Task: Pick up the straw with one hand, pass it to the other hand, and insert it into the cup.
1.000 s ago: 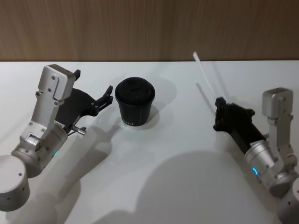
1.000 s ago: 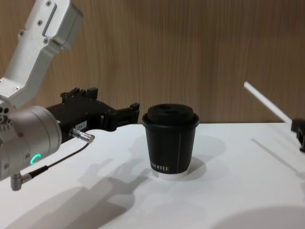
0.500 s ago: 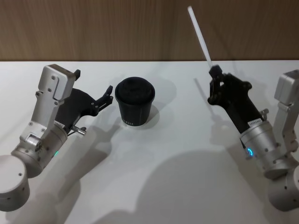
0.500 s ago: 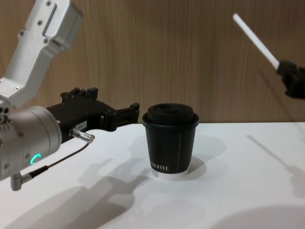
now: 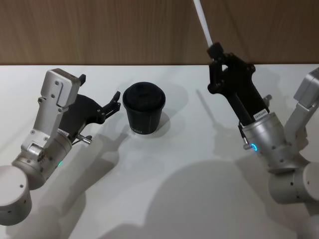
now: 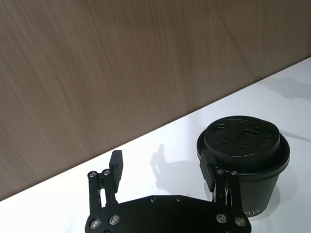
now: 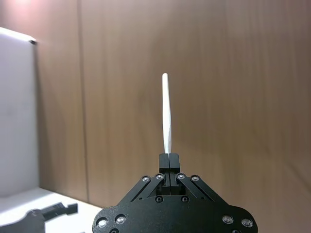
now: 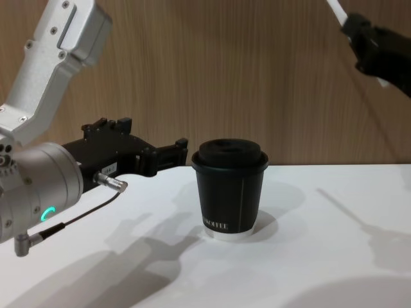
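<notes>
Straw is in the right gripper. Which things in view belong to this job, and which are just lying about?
Job: straw, clamped in right gripper, raised; black lidded coffee cup on the table; left gripper, open beside it.
Lying about: wood wall; black cable with metal plug on left arm.

The left gripper (image 5: 99, 88) sits low on the left side. Its two fingers are wide apart (like an open mouth) and point toward the middle. The left arm (image 5: 50, 114) bends down behind it. The right gripper (image 5: 215, 50) is held up high on the right, pointing up and forward. Its fingers are pinched tight on the straw (image 5: 202, 17). The right arm (image 5: 271, 149) slants up behind it.
</notes>
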